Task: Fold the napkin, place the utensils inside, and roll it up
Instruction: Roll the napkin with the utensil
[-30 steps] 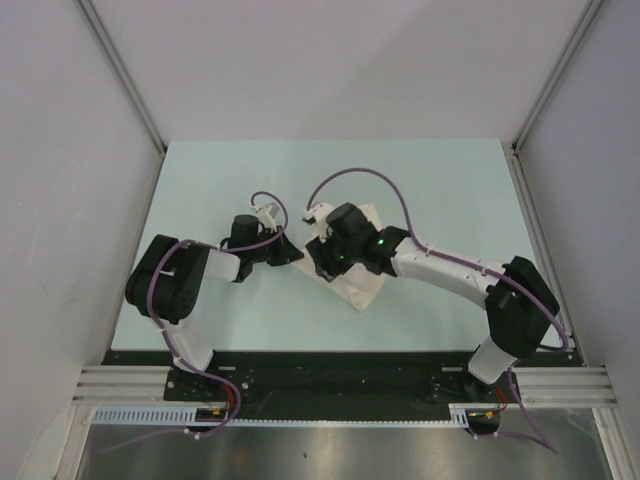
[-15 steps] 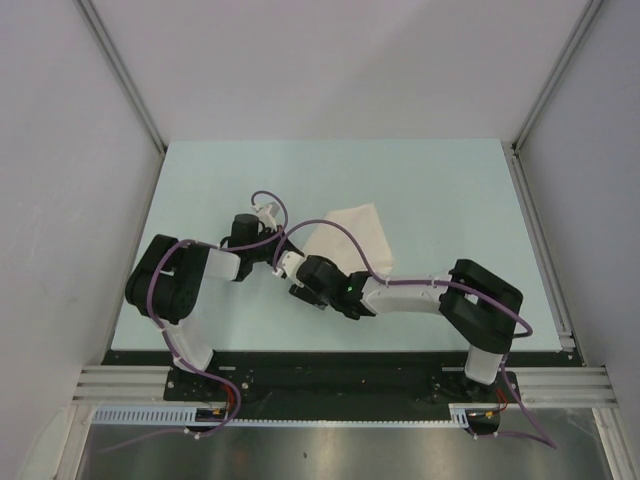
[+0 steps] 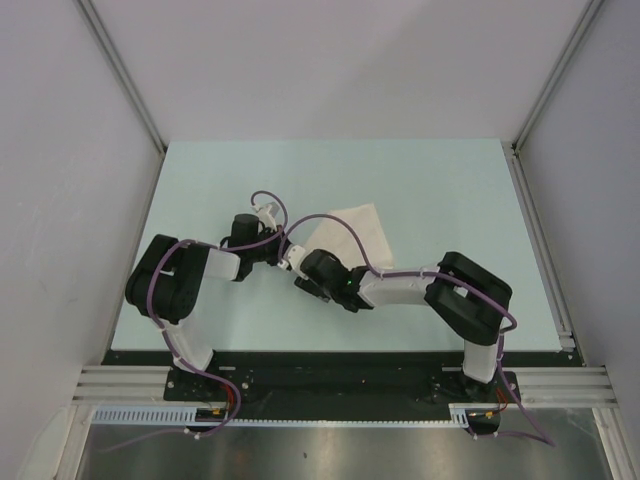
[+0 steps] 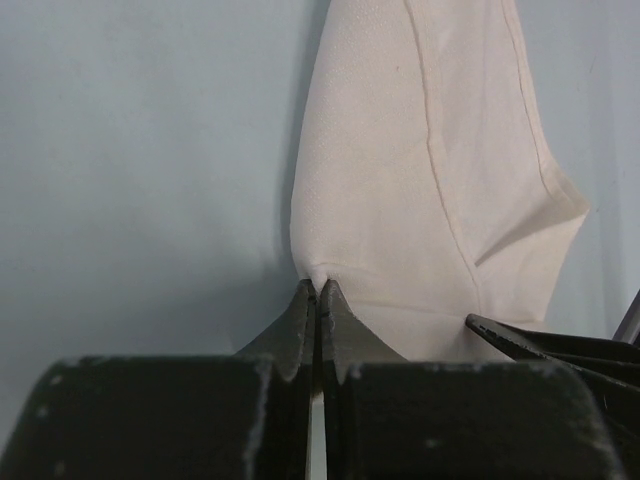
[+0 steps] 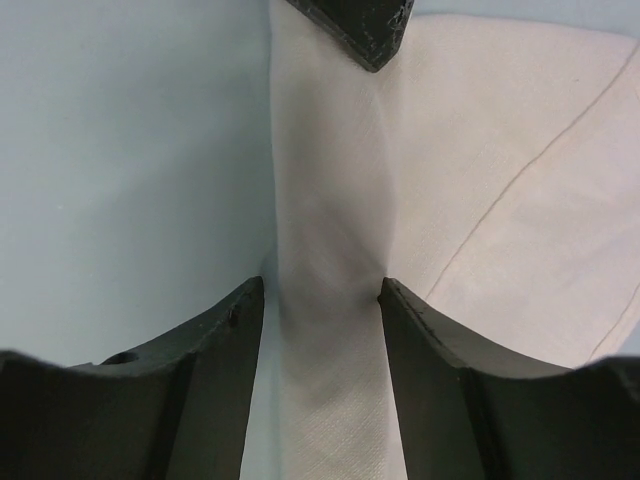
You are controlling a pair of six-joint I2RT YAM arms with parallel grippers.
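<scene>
In the overhead view a grey side wall [image 3: 60,200] is seen at the far left, with a slanted metal post [image 3: 120,70] in front of it. The left arm [image 3: 170,280] is bent at the left of the pale green tabletop [image 3: 450,180], and a purple cable [image 3: 262,203] is looped above its wrist. The left gripper [image 4: 316,292] is aimed at the middle of the frame. In its wrist view the jaws are seen pressed together, with a corner of the napkin [image 3: 358,232] pinched at their tips.

The napkin is found just right of the overhead frame's centre. It is folded and cream-white, and creases can be made out across it in the wrist views. Its lower-left part is hidden from above by the right wrist, and a second purple cable [image 3: 340,228] is draped across it.

The right gripper [image 5: 320,300] is set low over that covered part. Its jaws are held apart, and a raised band of cloth is enclosed between them with a gap left beside the left jaw. The band is not squeezed. The dark tip of the left gripper is seen at the top of the right wrist view, on the same band.

Further right, the right arm [image 3: 465,300] is folded near the tabletop's lower edge. A metal rail [image 3: 538,240] is fixed along the right side.
</scene>
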